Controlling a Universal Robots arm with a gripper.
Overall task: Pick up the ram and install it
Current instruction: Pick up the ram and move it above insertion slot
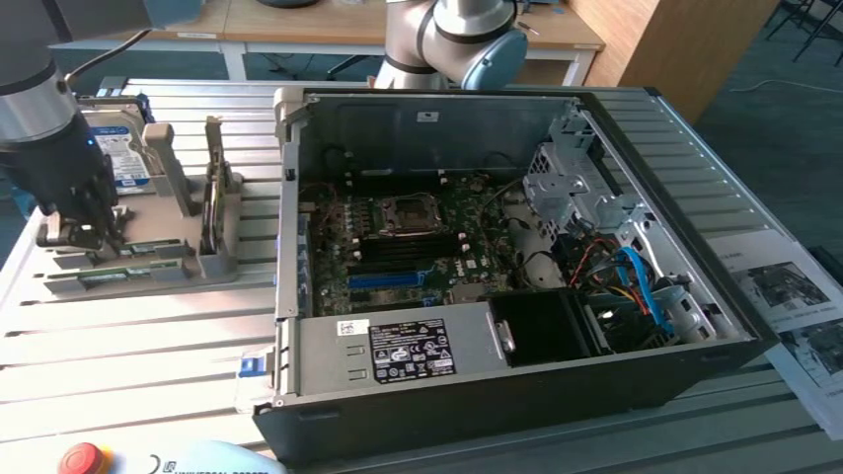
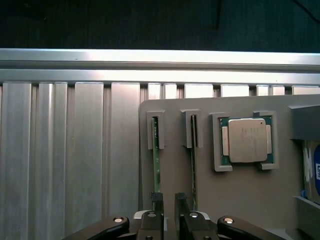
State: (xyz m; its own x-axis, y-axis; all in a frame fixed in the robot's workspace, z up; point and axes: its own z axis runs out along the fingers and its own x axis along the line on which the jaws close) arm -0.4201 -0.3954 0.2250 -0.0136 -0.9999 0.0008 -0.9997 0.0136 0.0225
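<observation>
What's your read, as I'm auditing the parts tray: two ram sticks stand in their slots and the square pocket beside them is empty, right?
Not quite: the wrist view shows the square pocket holding a silver CPU chip. The two ram sticks do stand in their slots.

The arm (image 1: 38, 109) comes down at the exterior view's left, its wrist pointing straight down. The gripper (image 2: 169, 202) hangs low, its two dark fingers (image 2: 157, 201) parallel, slightly parted, with a narrow gap between them.
</observation>
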